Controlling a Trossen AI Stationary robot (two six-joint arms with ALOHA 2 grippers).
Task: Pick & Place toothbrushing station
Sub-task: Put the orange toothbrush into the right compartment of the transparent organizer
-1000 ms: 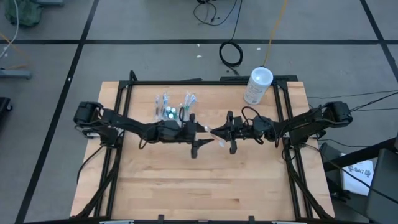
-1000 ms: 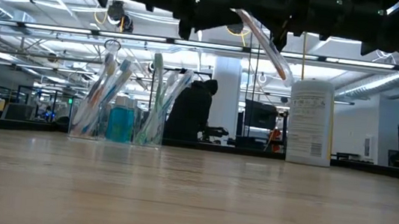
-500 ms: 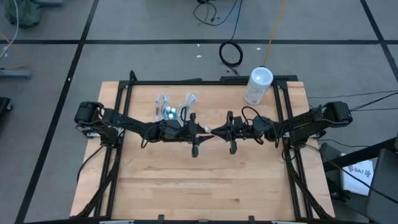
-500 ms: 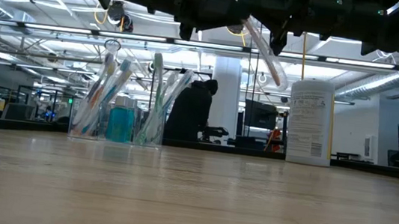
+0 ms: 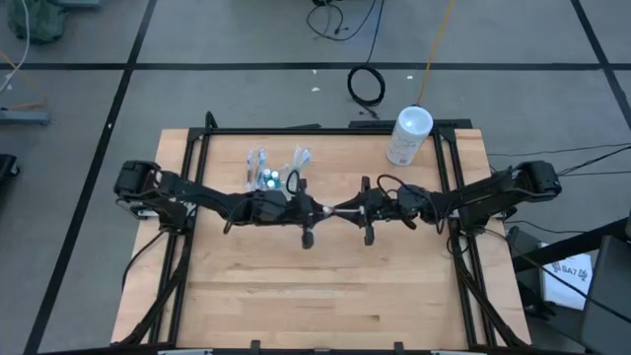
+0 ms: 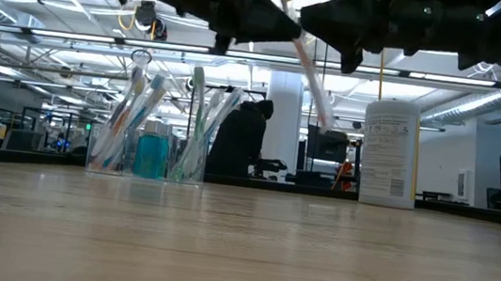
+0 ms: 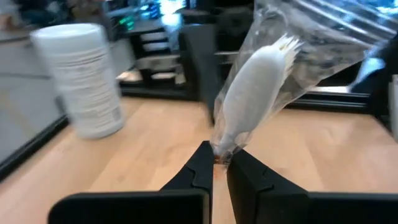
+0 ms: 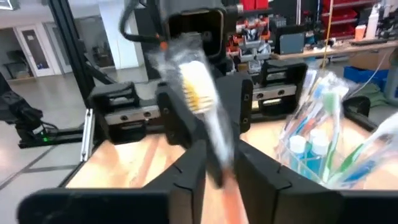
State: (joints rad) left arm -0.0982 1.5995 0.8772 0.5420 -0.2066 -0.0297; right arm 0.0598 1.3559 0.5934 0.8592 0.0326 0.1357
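The toothbrushing station [image 5: 271, 176] [image 6: 151, 139], clear cups holding toothbrushes with a blue bottle between them, stands on the table's far left part. High above the table's middle the two arms meet tip to tip. My left gripper [image 5: 320, 207] [image 7: 219, 163] is shut on a white toothbrush [image 6: 311, 67] [image 5: 335, 208] in a clear wrapper. My right gripper [image 5: 348, 209] [image 8: 221, 165] faces it, its fingers a little apart on either side of the blurred toothbrush [image 8: 208, 118]. Whether they touch it I cannot tell. My left gripper pinches the wrapped toothbrush at its brush-head end [image 7: 222, 148] between its two fingertips. The fingers come level from the table's left. The toothbrush is lifted clear and slants down away from the fingers, with its lower end [image 6: 324, 120] hanging free.
A white canister [image 5: 409, 135] [image 6: 391, 154] [image 7: 81, 81] stands at the table's far right. Black frame rails [image 5: 192, 168] run along the table's left, right and far sides. Bare wood lies in front of the arms.
My left gripper has closed and taken hold of the toothbrush's upper end. The toothbrush hangs steeper now, and its lower end has swung toward the table's left.
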